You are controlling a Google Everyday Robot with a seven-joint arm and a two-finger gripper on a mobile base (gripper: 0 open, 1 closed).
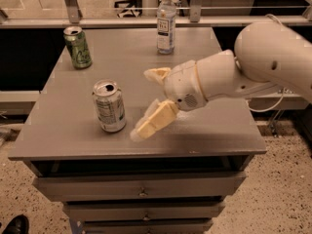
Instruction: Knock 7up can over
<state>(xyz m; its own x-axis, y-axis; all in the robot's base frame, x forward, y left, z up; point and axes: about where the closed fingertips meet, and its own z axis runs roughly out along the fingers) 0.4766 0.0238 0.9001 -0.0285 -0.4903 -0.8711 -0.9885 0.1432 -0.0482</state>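
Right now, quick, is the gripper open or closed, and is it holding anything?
Gripper: open, holding nothing, poised over the table beside the upright 7up can.

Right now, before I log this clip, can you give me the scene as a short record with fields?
7up can: upright, front left of table
end effector: open, just right of the 7up can, low over the table, seemingly not touching the can
green can: upright, back left corner
bottle: upright, back edge, near the middle
task status: 7up can not yet knocked over
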